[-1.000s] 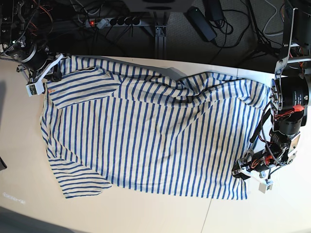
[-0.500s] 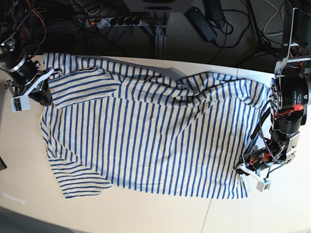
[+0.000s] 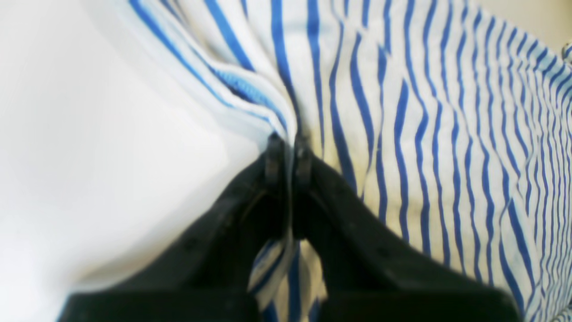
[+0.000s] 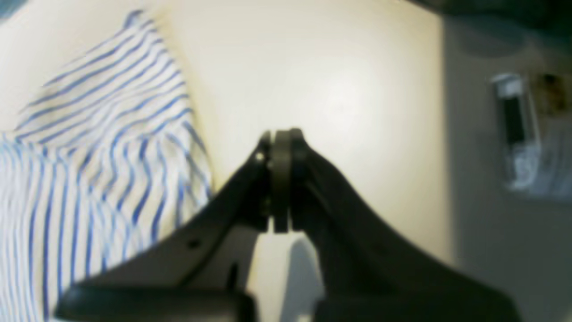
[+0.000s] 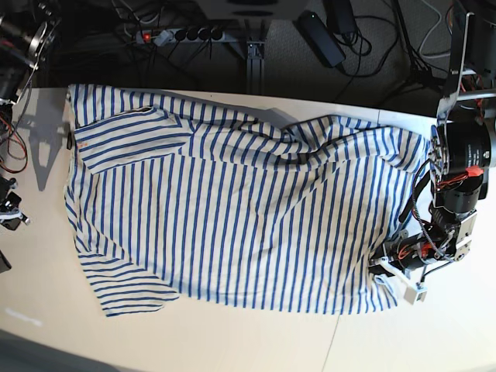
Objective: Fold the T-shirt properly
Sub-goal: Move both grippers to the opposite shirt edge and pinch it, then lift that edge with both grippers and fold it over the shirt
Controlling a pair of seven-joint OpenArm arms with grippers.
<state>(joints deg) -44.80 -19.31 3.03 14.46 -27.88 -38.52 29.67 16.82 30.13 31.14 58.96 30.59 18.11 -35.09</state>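
The T-shirt (image 5: 232, 209), cream-white with thin blue stripes, lies spread across the table (image 5: 232, 341), its sleeves at the left. My left gripper (image 5: 390, 276) is shut on the shirt's lower right hem corner. In the left wrist view the left gripper (image 3: 288, 145) pinches a fold of the striped T-shirt (image 3: 424, 134), and cloth hangs between the jaws. My right gripper (image 5: 9, 211) is at the far left edge, off the shirt. In the right wrist view the right gripper (image 4: 280, 138) is shut and empty over bare table, with the T-shirt's (image 4: 89, 156) edge to its left.
The table's far edge runs just behind the shirt. Beyond it are a power strip (image 5: 182, 34), cables and a dark box (image 5: 322, 35) on the floor. The left arm's motor housing (image 5: 465, 155) stands at the right table edge.
My right gripper has moved away from the shirt's upper left corner to the left edge. That corner now lies flat. My left gripper has closed on the hem and has shifted slightly.
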